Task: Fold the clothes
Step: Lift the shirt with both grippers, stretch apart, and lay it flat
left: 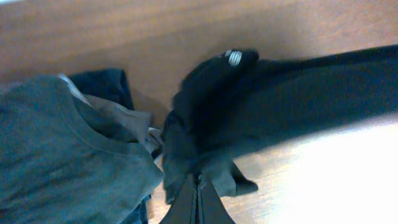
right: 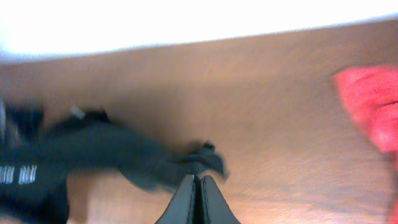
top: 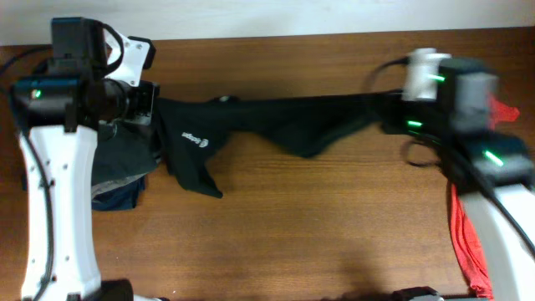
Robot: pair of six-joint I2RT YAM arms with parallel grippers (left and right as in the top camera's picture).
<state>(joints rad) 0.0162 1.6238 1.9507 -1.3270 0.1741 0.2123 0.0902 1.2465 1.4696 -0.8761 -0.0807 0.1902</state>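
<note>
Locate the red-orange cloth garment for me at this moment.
Overhead view: the red-orange cloth garment lies at the wooden table's far right edge, partly hidden under the right arm, right of the stretched black T-shirt.

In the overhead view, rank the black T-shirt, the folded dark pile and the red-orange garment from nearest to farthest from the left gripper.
1. black T-shirt: pinched in the left gripper, stretching away to the right.
2. folded dark pile: just below the gripper, on the left side.
3. red-orange garment: far right.
</note>
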